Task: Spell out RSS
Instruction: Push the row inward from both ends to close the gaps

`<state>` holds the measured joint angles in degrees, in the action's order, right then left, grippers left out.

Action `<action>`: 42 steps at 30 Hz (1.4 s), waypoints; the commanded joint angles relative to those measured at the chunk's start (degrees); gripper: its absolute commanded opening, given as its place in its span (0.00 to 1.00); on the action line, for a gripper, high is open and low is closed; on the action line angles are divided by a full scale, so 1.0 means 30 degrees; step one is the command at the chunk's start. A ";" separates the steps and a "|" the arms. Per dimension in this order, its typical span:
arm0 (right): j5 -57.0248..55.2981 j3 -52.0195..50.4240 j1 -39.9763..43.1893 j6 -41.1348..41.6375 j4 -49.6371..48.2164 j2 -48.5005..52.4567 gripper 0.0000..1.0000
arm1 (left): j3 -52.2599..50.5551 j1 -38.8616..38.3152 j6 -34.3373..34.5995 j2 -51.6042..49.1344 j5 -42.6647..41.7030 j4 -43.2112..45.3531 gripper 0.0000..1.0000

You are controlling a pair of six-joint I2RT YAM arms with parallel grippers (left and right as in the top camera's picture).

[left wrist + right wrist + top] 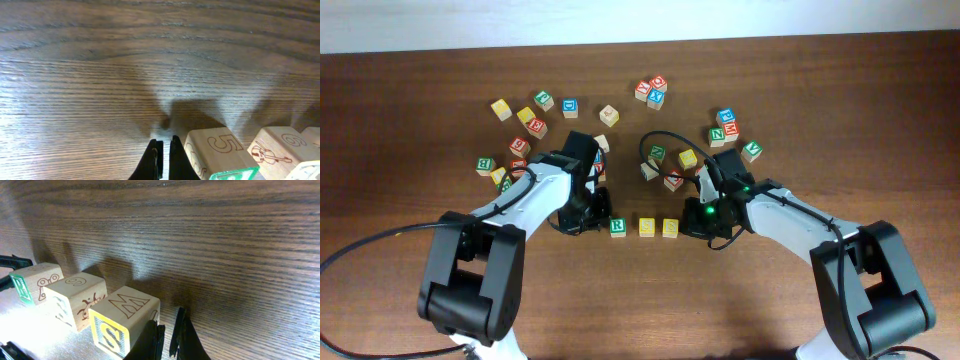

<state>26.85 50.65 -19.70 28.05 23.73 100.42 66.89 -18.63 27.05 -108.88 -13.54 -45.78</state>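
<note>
The three cubes stand in a row at the table's middle front: the green R cube (618, 227), then two yellow S cubes (647, 227) (670, 227). My left gripper (588, 220) is shut and empty just left of the R cube. In the left wrist view its fingers (162, 156) sit beside that cube (220, 150). My right gripper (703, 221) is shut and empty just right of the last S cube. In the right wrist view its fingers (170, 335) are beside that S cube (120, 322), with the other S cube (80, 297) and the R cube (37, 282) beyond.
Loose letter cubes lie behind the row: a cluster at the back left (525, 130), one near the centre (609, 115), a few at the back centre (651, 91), and a group at the right (725, 130) close behind my right arm.
</note>
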 commanded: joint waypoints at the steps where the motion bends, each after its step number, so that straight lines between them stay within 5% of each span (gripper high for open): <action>1: -0.0102 -0.0080 -0.0219 -0.0189 -0.0146 0.0335 0.04 | -0.0160 -0.0044 0.0160 -0.0277 -0.0721 0.0022 0.00; 42: -0.0182 -0.0080 -0.1574 0.0393 -0.1814 0.0335 0.05 | -0.0160 -0.1042 0.0168 -0.0277 -0.0721 0.0823 0.01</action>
<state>26.81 50.65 -23.70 28.80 18.59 100.60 66.89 -21.80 27.05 -108.88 -14.83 -43.55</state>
